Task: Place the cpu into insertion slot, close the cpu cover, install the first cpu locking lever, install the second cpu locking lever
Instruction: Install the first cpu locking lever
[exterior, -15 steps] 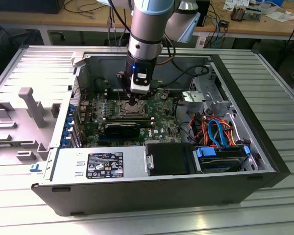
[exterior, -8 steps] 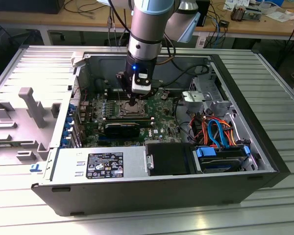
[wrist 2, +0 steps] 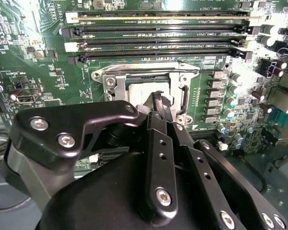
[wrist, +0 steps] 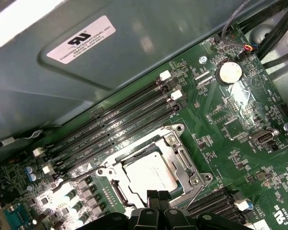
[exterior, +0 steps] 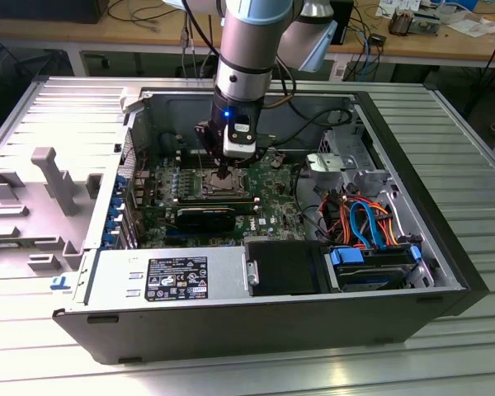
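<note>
The cpu (wrist: 145, 175), a flat silver square, lies in the insertion slot (wrist: 116, 190) on the green board. The silver cpu cover (wrist: 182, 162) lies flat around it, framing the chip. A thin wire lever (wrist: 199, 190) runs along one side of the socket. My gripper (wrist: 158, 197) hovers at the socket's edge with its black fingertips pressed together, holding nothing. In the second wrist view the gripper (wrist 2: 160, 99) stands over the cpu (wrist 2: 140, 89) and cover (wrist 2: 110, 81). The exterior view shows the gripper (exterior: 223, 173) lowered onto the insertion slot (exterior: 217, 188) inside the open computer case.
Long black memory slots (wrist: 120, 129) run beside the socket, and a row of capacitors (wrist 2: 223, 98) stands on another side. A power supply (exterior: 169, 276), a drive bay (exterior: 371, 268) and coloured cables (exterior: 359, 219) fill the case. The case walls (exterior: 91, 165) surround the board.
</note>
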`<state>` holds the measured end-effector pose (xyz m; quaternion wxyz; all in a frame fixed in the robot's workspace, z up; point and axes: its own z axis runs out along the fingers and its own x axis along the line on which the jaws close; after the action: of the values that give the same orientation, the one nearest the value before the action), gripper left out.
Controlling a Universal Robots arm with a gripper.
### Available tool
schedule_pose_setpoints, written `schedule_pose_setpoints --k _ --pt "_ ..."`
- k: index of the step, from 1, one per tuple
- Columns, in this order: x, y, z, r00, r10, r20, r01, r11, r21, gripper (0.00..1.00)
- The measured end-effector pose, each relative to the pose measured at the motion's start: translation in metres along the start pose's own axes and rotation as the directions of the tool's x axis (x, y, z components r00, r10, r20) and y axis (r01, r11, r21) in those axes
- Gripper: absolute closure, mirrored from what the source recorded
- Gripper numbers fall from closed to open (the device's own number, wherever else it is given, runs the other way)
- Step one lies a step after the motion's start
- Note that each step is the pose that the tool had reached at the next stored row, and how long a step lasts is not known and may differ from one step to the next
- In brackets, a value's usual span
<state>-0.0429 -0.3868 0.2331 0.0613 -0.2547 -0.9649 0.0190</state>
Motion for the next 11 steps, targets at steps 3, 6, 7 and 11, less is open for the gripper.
schedule_pose_setpoints --k 3,6,7,11 --pt "0.0 0.0 0.0 1.0 -0.003 0.0002 0.003 1.0 0.0004 0.89" --pt "0.0 0.0 0.0 1.0 -0.006 0.0004 0.006 1.0 0.0007 0.89" --pt "0.0 0.0 0.0 1.0 -0.008 0.0005 0.008 1.0 0.0009 0.89" --pt "0.0 0.0 0.0 0.9999 -0.013 0.0009 0.013 0.9999 0.0014 0.89"
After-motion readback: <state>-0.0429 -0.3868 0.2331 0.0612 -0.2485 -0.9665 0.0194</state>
